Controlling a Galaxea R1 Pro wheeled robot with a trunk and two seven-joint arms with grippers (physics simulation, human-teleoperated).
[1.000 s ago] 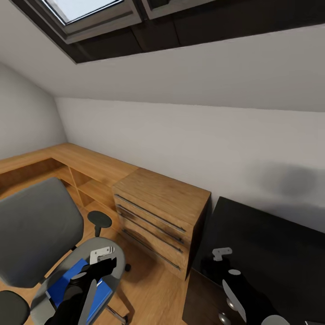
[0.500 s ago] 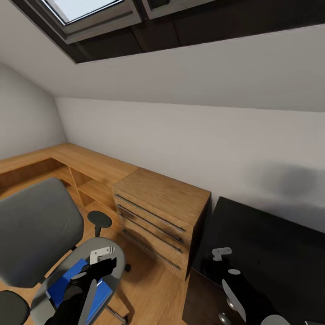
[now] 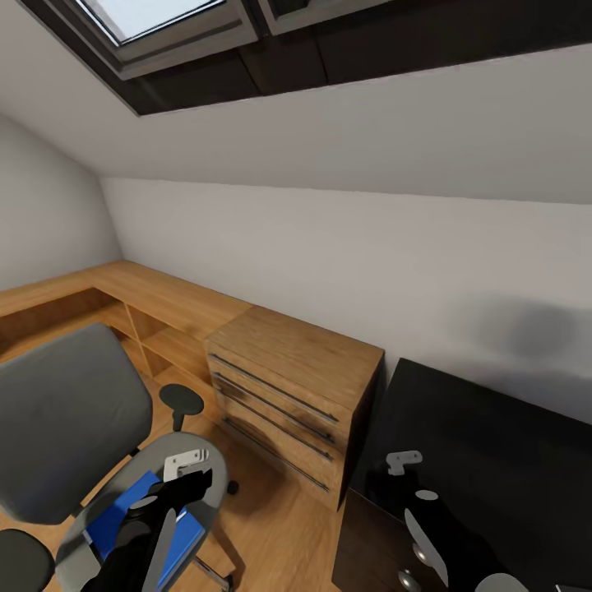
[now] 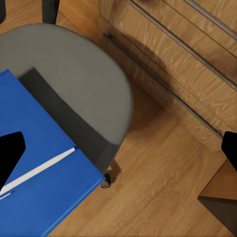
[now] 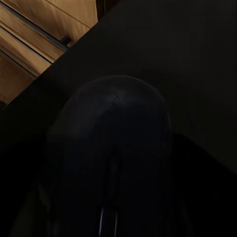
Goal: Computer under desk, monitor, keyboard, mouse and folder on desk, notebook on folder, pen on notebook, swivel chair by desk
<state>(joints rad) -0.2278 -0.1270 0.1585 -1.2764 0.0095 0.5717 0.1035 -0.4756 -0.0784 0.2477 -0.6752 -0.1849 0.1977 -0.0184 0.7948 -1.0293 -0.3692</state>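
Left gripper, fingers apart, is held over the folder (pen on it) on the chair; right gripper's state cannot be told, mouse seen over the desk, folder unmoved.

Your robot's left arm is glossy black with a long light-grey panel along its forearm and a white perforated bracket at the wrist. Your right arm is black too, with pale grey oval patches and a matching white bracket.

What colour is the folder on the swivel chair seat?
Bright blue folder, clearest in the left wrist view.
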